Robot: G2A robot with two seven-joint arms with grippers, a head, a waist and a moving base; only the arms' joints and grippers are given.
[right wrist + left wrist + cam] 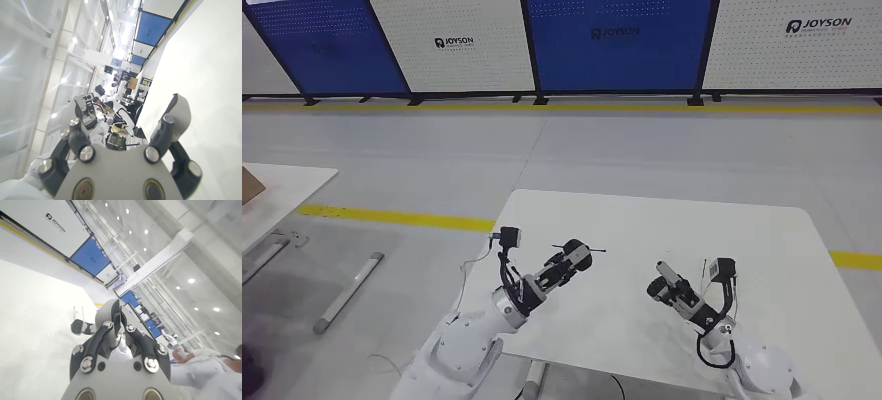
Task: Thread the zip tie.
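A thin black zip tie [580, 247] lies crosswise in my left gripper [577, 256], sticking out on both sides of the fingertips, above the left part of the white table [692, 225]. In the left wrist view my left gripper [120, 310] has its pads pressed together, and the tie is seen edge-on between them. My right gripper [661, 274] hangs over the table's front right, apart from the tie. In the right wrist view it [128, 106] stands open with nothing between its fingers. It also appears small and farther off as the right gripper [77, 327].
The table's near edge runs just below both arms, and its left edge [487, 270] is close to the left arm. A second table corner [282, 190] and a pole on the floor [347, 292] lie further left.
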